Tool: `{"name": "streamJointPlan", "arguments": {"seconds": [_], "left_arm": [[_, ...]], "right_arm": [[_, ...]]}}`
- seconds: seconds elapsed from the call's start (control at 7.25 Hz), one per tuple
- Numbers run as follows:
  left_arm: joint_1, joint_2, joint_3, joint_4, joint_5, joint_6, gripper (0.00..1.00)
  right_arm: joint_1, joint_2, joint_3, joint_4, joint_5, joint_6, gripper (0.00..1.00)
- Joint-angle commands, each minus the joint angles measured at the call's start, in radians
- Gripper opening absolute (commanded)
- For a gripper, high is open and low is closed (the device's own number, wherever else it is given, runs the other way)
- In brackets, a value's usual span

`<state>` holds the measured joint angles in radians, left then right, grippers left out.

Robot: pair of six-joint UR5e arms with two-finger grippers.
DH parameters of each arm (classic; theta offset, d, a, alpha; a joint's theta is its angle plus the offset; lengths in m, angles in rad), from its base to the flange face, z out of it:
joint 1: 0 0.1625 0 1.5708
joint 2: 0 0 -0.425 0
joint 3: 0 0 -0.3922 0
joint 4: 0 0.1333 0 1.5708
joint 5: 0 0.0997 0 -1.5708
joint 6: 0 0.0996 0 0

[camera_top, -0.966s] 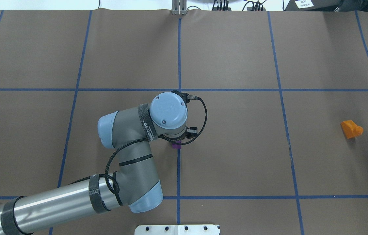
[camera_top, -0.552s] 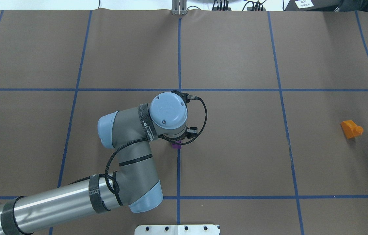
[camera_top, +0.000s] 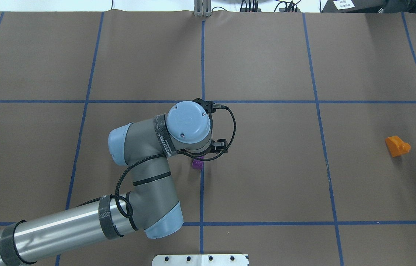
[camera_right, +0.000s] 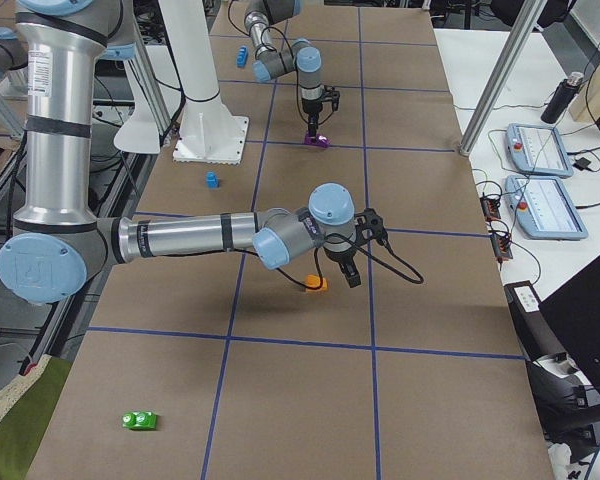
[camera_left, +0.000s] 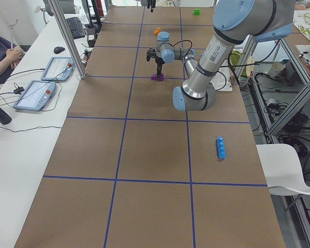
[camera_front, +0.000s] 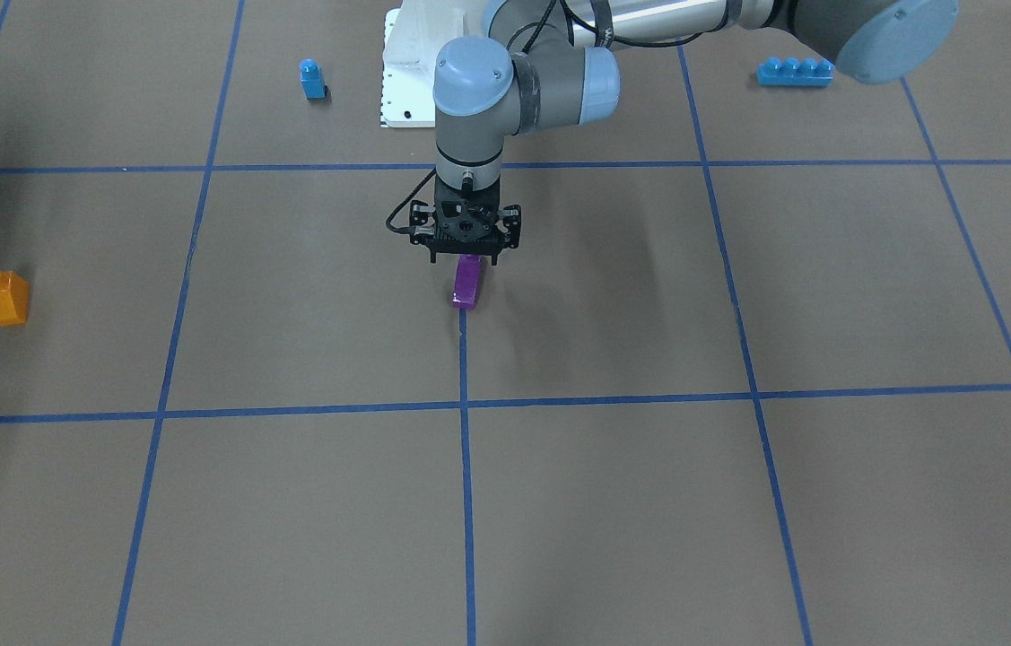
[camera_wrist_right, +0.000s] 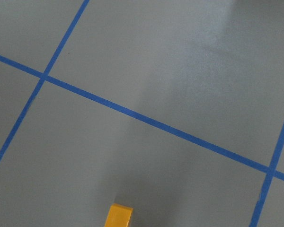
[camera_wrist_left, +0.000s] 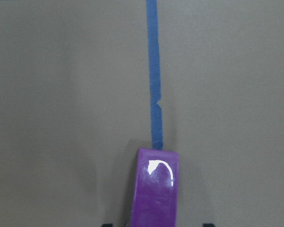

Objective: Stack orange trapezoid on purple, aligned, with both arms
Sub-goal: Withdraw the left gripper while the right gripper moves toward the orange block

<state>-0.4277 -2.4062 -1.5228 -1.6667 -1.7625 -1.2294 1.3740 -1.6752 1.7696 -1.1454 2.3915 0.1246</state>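
Observation:
The purple block [camera_front: 466, 285] lies on the brown table at a blue tape line's end; it also shows in the overhead view [camera_top: 197, 164] and the left wrist view [camera_wrist_left: 156, 191]. My left gripper [camera_front: 466, 260] hangs just above it, open, its fingertips [camera_wrist_left: 207, 224] spread wider than the block and apart from it. The orange trapezoid [camera_top: 397, 145] stands far off at the table's right side, stud sideways in the overhead view. My right gripper [camera_right: 351, 272] hovers close beside and above the orange trapezoid [camera_right: 317, 284]; I cannot tell if it is open. The right wrist view shows the orange block [camera_wrist_right: 118, 215] at its bottom edge.
A blue single-stud block [camera_front: 312, 79] and a blue four-stud brick [camera_front: 794, 70] lie near the white base pedestal [camera_front: 406, 81]. A green block [camera_right: 140, 420] lies at the table's right end. Blue tape lines grid the table.
My left wrist has shifted slightly left and away from the purple block, which now shows a little more. The orange trapezoid has not moved.

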Motion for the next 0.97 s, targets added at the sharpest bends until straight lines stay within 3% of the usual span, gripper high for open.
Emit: {"name": "streamJointPlan", "arguments": {"seconds": [0.0,0.28,0.41,0.69,0.83], "left_arm": [[-0.037,0.106,-0.183,0.060,-0.009,0.170,1.00],[-0.142,0.349,-0.519,0.215,-0.068,0.408,1.00],[-0.258,0.451,-0.589,0.229,-0.192,0.544,1.00],[-0.556,0.617,-0.591,0.225,-0.424,0.980,1.00],[-0.659,0.669,-0.586,0.228,-0.460,1.101,1.00]], "right_arm": [[-0.018,0.002,0.011,0.001,-0.002,0.120,1.00],[-0.102,-0.006,0.074,0.001,-0.033,0.312,1.00],[-0.168,-0.029,0.100,0.001,-0.101,0.379,1.00],[-0.290,-0.105,0.096,0.187,-0.211,0.556,0.99],[-0.306,-0.138,0.081,0.220,-0.251,0.567,0.99]]}}
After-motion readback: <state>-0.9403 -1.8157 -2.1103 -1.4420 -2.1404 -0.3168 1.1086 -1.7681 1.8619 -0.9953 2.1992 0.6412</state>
